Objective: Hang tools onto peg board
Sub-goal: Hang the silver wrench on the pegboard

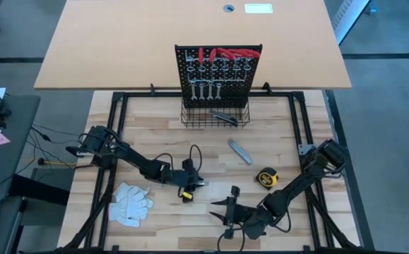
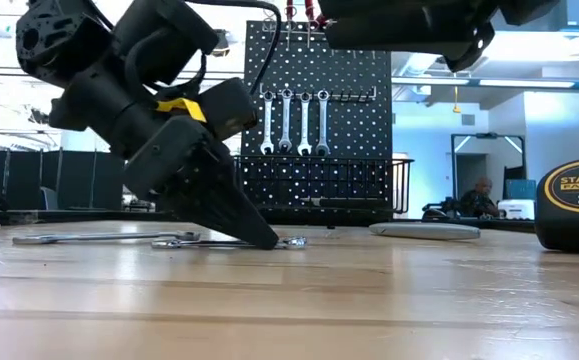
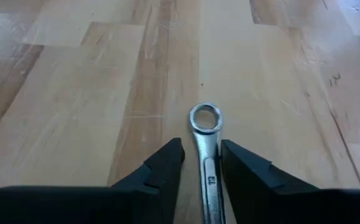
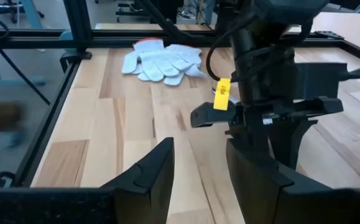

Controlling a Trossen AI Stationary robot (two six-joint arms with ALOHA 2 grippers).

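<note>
The left hand [image 3: 199, 171] sat low-centre, fingers straddling a wrench [image 3: 207, 155] on the counter [image 3: 74, 93], not yet gripping. Stiff, thin, slippery steel; its shank looked the best hold.

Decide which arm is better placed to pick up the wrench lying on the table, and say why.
Left. Its pincer is down at the table with a finger on each side of the wrench. The right pincer hovers off to the side, empty.
</note>
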